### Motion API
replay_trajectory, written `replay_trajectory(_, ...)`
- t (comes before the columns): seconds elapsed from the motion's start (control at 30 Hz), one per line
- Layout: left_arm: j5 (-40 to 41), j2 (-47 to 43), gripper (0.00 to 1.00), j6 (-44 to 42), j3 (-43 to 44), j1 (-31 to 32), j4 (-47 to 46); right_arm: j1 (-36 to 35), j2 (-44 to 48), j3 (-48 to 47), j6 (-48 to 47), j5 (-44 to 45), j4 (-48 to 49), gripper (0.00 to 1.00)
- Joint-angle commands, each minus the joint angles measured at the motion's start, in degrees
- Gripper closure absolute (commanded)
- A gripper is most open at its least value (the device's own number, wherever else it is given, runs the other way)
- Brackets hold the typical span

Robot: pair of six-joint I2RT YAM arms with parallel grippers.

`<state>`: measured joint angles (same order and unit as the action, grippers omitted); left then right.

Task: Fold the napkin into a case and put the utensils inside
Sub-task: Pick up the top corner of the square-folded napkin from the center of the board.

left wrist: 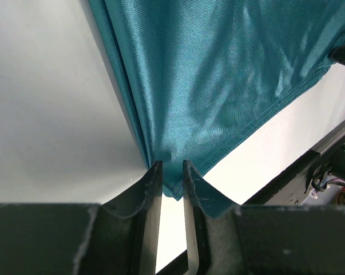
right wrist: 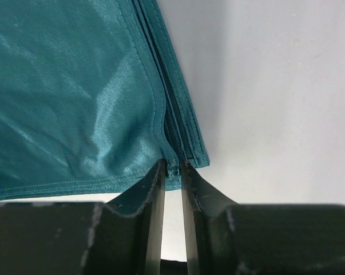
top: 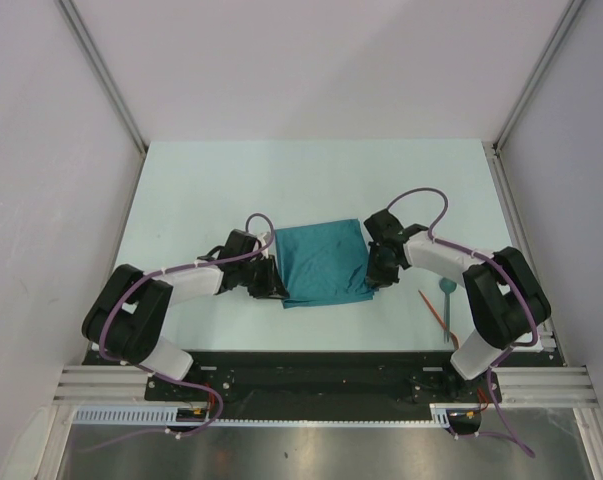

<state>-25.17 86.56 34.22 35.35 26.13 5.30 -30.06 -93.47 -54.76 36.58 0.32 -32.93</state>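
Observation:
The teal napkin [top: 325, 262] lies folded into a rough square at the middle of the table. My left gripper [top: 274, 288] is partly open at the napkin's near left corner [left wrist: 171, 172], with the cloth between its tips. My right gripper [top: 374, 280] is closing on the near right corner [right wrist: 173, 166], where several stacked edges [right wrist: 183, 126] show. A thin orange-red utensil [top: 433, 309] lies on the table right of the napkin, under my right arm.
A teal spoon-like utensil [top: 448, 300] lies next to the orange-red one at the right. The table's front edge with a black rail [top: 321, 365] runs on the near side of both grippers. White walls enclose the table on three sides.

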Motion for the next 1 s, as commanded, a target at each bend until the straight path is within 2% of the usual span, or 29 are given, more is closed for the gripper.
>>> replay_trajectory(0.0,-0.23,-0.43,0.74,-0.99,-0.46,-0.03,-0.29,-0.52,-0.13,-2.72,0.07,1.97,-0.38,0.82)
replay_trajectory(0.07,-0.23,-0.43,0.74,-0.99,-0.46,-0.03,-0.38,-0.61,0.04,-2.89,0.07,2.06,-0.82,0.84)
replay_trajectory(0.17,-0.23,-0.52,0.74,-0.82,-0.46,-0.03,-0.38,-0.79,0.57,-3.16,-0.01,2.06,-1.09,0.93)
replay_trajectory(0.2,-0.23,-0.69,0.74,-0.82,-0.46,-0.03,-0.29,-0.79,0.74,-3.24,-0.10,1.80,-1.09,0.99)
replay_trajectory(0.43,-1.72,-5.52,0.62,1.02,1.03,-0.03,0.76,-1.58,1.36,-5.44,-1.24,0.48,-1.70,1.00)
replay_trajectory(0.53,-3.57,-6.50,0.60,1.81,2.61,-0.03,1.38,-1.84,1.45,-6.06,-1.33,0.21,-1.88,1.00)
replay_trajectory(0.7,-6.91,-4.65,0.66,3.49,2.36,0.24,-0.90,-2.10,1.80,-6.23,-1.25,-2.07,-1.00,1.00)
replay_trajectory(0.97,-6.30,-1.05,0.78,4.89,-5.29,1.38,-7.41,-2.37,-0.30,-10.53,-3.18,-4.44,1.81,1.00)
